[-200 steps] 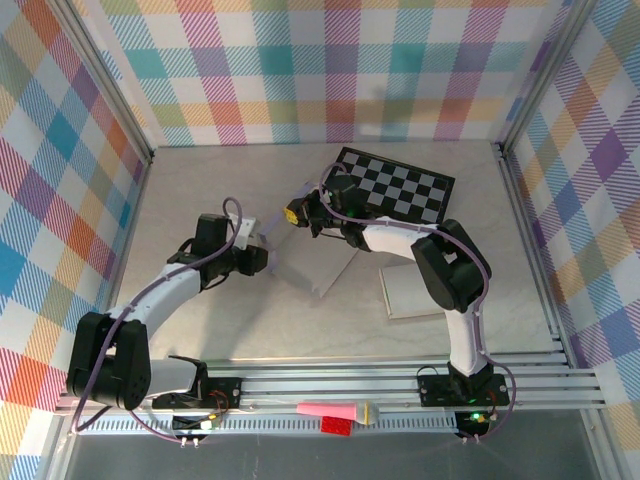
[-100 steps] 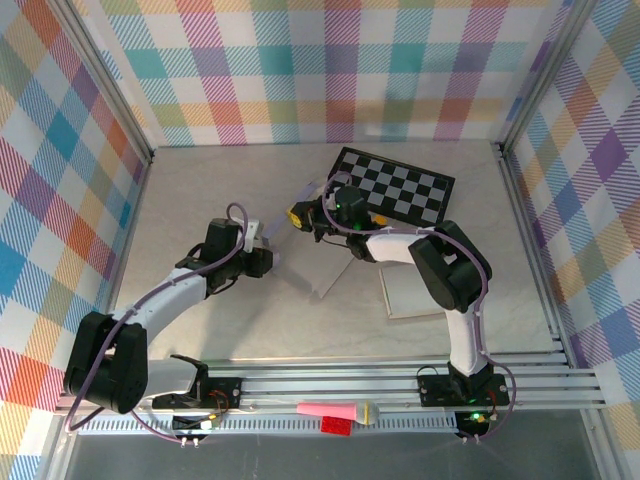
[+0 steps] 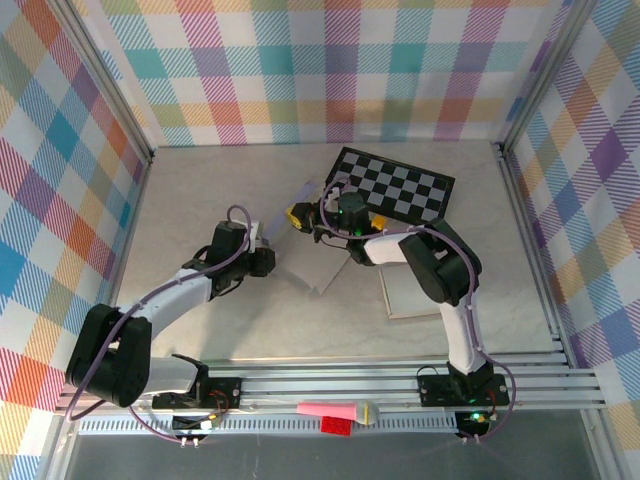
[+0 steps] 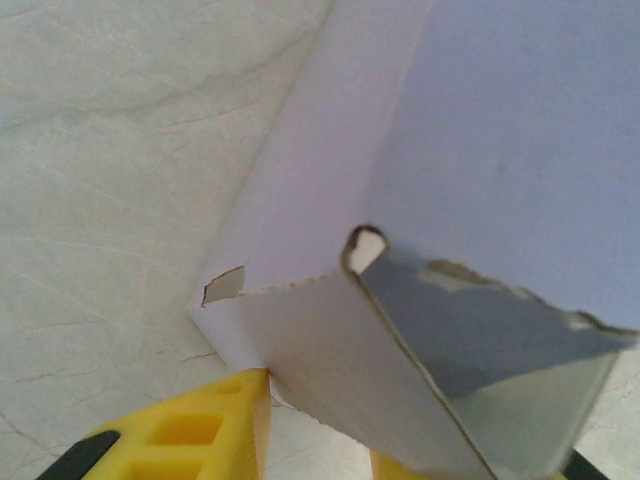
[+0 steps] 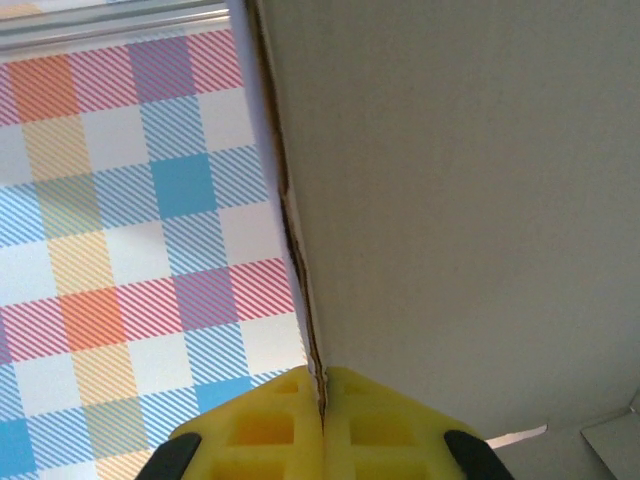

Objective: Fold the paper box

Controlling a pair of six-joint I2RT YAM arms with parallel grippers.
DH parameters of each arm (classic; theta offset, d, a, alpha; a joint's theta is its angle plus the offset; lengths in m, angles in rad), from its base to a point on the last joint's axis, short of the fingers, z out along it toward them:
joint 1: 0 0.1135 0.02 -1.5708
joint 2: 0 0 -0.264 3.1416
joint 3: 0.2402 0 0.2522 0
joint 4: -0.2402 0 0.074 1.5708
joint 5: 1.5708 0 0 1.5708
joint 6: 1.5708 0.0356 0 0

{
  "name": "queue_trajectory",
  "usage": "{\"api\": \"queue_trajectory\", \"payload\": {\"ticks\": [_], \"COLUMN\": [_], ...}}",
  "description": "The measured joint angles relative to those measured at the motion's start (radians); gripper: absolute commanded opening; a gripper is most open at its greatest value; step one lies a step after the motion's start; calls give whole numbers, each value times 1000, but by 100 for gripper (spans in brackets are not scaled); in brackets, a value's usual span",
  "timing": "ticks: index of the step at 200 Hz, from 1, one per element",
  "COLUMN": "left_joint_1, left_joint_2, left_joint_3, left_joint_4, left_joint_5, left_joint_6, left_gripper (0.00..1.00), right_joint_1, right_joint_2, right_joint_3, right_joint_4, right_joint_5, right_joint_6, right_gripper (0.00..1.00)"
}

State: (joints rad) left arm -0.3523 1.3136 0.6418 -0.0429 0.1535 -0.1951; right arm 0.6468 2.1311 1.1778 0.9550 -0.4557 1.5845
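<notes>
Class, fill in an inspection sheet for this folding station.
Surface: pale marbled table.
Job's things: white paper box, part folded, gripped by the right tool only.
Clutter: checkerboard at the back; flat white card right of the box; pink piece and red piece on the front rail.
Grippers: left tool part open at a box panel; right tool shut on a box edge.
Cables: purple cable along each arm.
Surroundings: plaid walls.

The paper box (image 4: pixel 480 150) runs off the left wrist view's top and right edges and hides most of one finger (image 4: pixel 385 470) of the left gripper (image 4: pixel 320 425).
</notes>
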Motion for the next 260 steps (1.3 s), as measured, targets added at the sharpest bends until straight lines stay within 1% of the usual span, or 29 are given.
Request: {"api": "queue_trajectory", "payload": {"ticks": [35, 81, 127, 185, 260], "left_joint_1": [0, 0, -6, -25, -53], "left_joint_2": [0, 8, 30, 35, 57], "left_joint_3": [-24, -26, -26, -26, -24], "left_joint_4": [24, 37, 51, 75, 95], "left_joint_5": [-22, -37, -52, -111, -190], "left_joint_6": [-23, -30, -64, -134, -179], "left_gripper": [32, 33, 33, 34, 31], "right_joint_1": [0, 0, 7, 31, 48], "right_joint_2": [33, 63, 64, 64, 64], "right_joint_3": [0, 0, -2, -8, -18], "right_joint_4": [82, 148, 154, 164, 165], "right_joint_5": [-13, -21, -6, 51, 100], "right_joint_6": [-35, -83, -106, -108, -105], "right_gripper": [0, 0, 0, 0, 0]}}
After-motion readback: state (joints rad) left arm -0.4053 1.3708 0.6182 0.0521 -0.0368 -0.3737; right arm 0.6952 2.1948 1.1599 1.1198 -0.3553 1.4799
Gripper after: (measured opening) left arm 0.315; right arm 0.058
